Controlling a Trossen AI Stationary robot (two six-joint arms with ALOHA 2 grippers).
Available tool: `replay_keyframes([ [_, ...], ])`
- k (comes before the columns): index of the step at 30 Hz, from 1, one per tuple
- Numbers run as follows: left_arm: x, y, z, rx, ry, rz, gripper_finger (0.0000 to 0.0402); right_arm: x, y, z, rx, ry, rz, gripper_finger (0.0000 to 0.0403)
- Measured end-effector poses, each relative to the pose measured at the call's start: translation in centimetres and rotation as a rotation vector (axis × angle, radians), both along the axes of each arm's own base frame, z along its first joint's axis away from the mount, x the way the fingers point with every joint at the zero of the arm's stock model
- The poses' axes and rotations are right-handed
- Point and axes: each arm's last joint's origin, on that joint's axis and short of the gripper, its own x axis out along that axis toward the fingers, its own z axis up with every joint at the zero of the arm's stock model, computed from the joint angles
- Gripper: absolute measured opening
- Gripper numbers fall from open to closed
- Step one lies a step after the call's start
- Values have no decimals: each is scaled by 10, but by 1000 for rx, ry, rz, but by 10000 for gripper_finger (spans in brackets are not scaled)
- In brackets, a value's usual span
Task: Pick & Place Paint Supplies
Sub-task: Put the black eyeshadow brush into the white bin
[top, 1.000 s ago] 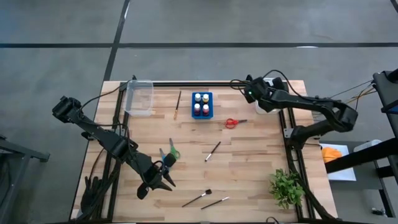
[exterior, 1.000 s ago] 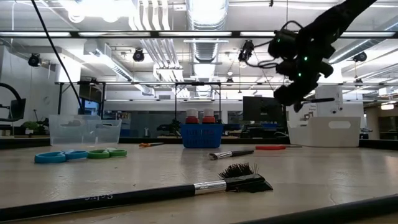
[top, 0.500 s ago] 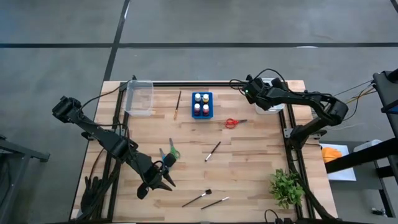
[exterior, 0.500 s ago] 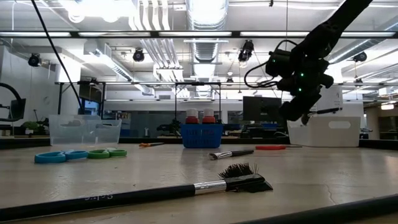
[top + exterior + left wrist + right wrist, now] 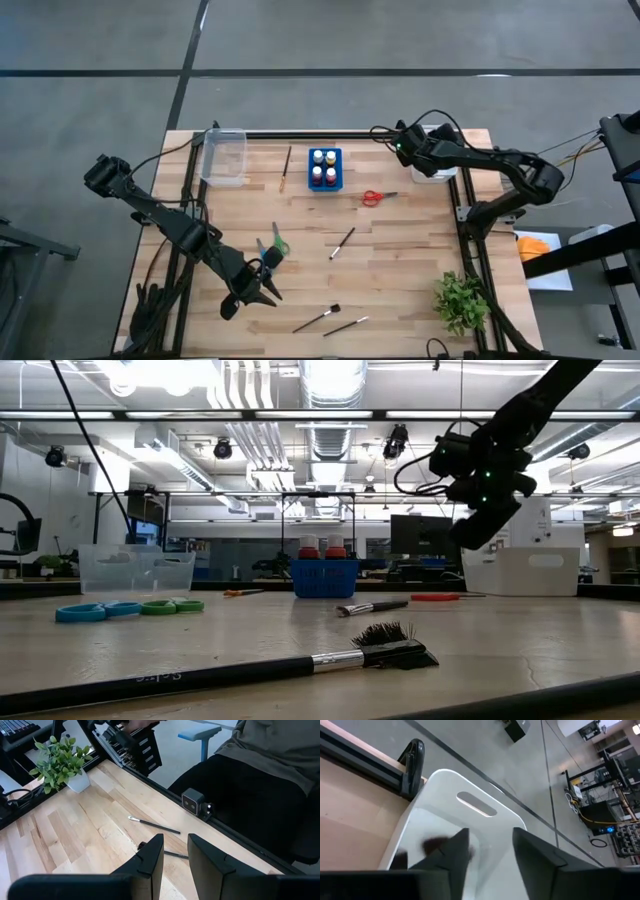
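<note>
Wooden table (image 5: 400, 270), scattered brushes (image 5: 342, 243), scissors (image 5: 372, 198) (red-handled), blue bottle holder (image 5: 324, 169), plant (image 5: 460, 300)

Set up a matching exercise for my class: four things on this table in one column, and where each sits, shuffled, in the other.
Things:
1. clear bin
2. plant
3. red scissors
4. bottle holder

Places:
A. near corner on the right arm's side
B. far edge, middle
C. far corner on the left arm's side
D. just right of the bottle holder

Pairs: 1-C, 2-A, 3-D, 4-B
</note>
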Motion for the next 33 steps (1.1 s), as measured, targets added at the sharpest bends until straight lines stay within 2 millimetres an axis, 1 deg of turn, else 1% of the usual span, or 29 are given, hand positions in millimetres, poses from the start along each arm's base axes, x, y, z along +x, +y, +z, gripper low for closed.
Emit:
replay_keyframes([
  [4,-1,0,-3,5,9,0,95,2,4,3,10,-4,35,188],
  [8,-1,0,-3,5,7,0,95,8,15,11,57,-100,132,203],
  [13,-1,0,-3,5,7,0,95,21,42,25,143,-274,316,205],
  [16,-1,0,-3,5,7,0,95,29,62,32,260,-410,464,205],
  [19,0,0,-3,3,5,0,95,36,85,33,407,-509,625,205],
  [21,0,0,-3,3,4,0,95,39,103,30,495,-534,727,205],
  [25,0,0,-3,-2,2,1,95,41,147,13,660,-497,935,205],
  [29,1,-1,-1,-18,-19,-4,95,36,191,-5,739,-481,1100,205],
  [33,1,-1,1,-30,-28,-4,95,28,234,-17,786,-557,1275,205],
])
